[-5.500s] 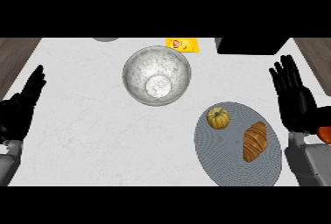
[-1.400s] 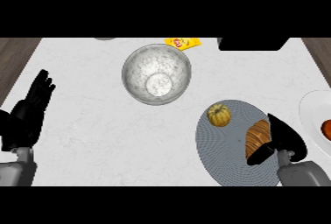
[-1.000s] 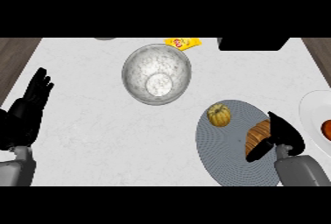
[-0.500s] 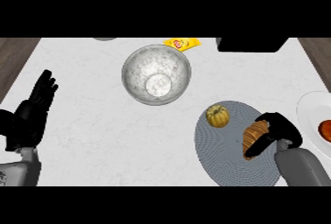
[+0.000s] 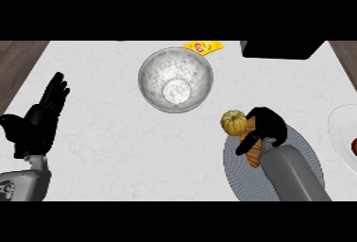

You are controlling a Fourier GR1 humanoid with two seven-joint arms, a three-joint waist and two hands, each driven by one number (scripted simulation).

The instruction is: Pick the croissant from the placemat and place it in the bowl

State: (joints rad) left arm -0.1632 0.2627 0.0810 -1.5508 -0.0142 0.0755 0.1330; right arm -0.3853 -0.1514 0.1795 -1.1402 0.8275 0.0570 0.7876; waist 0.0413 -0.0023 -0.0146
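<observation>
The right robot hand is over the placemat near the counter's front right corner, fingers and thumb curled round the upper end of the croissant. The croissant's lower part shows under the hand; I cannot tell if it is lifted off the mat. A small pumpkin sits at the mat's far-left rim, just beside the hand. The bowl stands near the middle of the back edge, with a yellow packet behind it. A plate shows at the right edge. The left robot hand rests spread near the left edge, fingers up.
</observation>
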